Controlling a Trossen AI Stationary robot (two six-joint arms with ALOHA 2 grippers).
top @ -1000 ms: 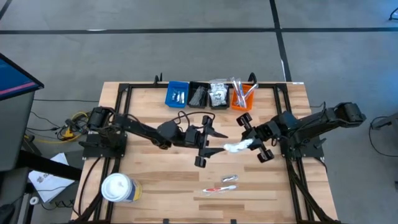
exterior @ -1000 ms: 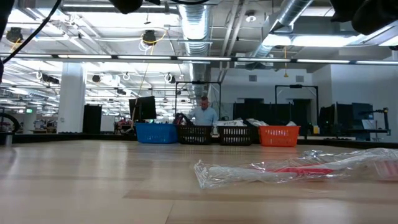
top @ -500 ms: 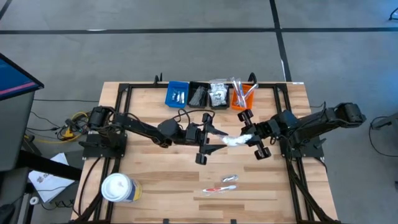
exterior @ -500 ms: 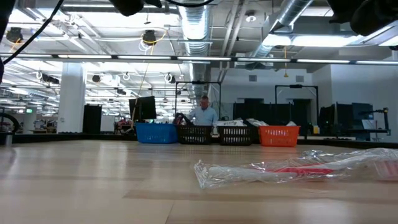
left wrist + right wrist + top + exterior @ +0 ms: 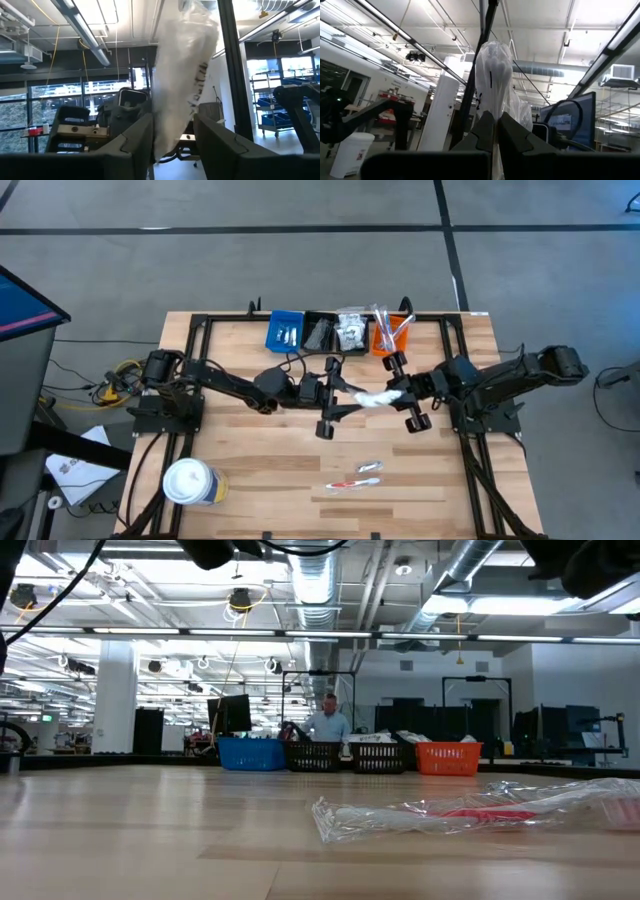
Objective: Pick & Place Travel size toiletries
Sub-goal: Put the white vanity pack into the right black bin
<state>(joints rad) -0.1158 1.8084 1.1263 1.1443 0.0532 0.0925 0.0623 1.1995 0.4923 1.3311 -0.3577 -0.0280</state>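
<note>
Sachet (image 5: pixel 372 399) pinched by right gripper (image 5: pixel 398 394), between left fingers (image 5: pixel 135 140).

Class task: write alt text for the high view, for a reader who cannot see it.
Above a wooden table, the right gripper holds a clear sachet out to the left gripper. Four small bins line the far edge; a white tub stands at the near left.

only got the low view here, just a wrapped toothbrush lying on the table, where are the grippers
Observer: Both are mid-table; the right gripper is shut on a white sachet.
Operator: left one doing anything
Observer: The left gripper has its fingers on either side of that sachet's other end.
Operator: bins filled yet
Observer: The blue bin at the table's far edge holds white items.
</note>
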